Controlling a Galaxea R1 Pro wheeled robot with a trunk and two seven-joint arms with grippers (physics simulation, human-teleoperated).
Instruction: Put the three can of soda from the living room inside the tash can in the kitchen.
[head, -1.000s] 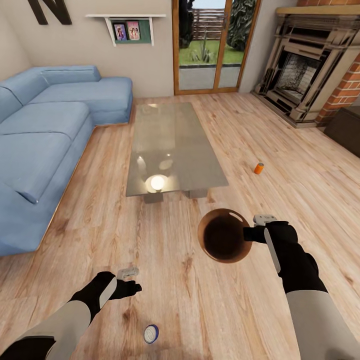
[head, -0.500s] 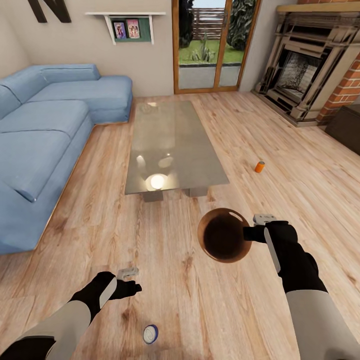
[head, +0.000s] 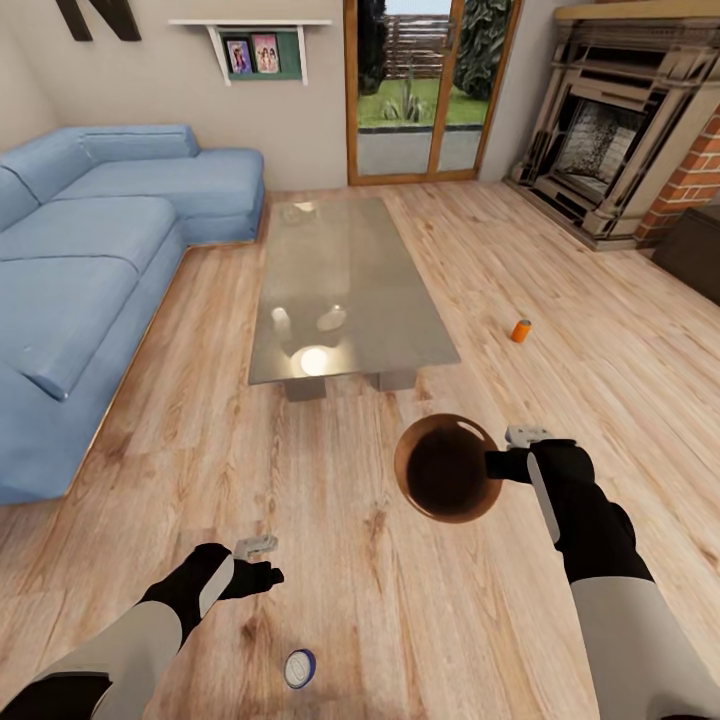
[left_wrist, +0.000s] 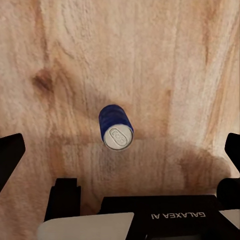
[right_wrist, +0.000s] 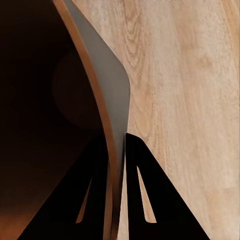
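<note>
We see the blue sofa (head: 90, 260) and glass coffee table (head: 345, 290) ahead. Our right gripper (head: 497, 462) clenches the trash can (head: 445, 470) rim above the floor (head: 330, 560). Our left gripper (head: 262, 562) hangs released over a blue can (left_wrist: 116, 127); an orange soda can (head: 520, 331) stands beyond.

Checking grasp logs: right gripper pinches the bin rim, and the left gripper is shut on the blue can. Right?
Not quite. The left gripper is open and empty: in the left wrist view its fingers stand wide apart above the blue can, which stands on the floor. The right gripper does pinch the bin rim.
</note>
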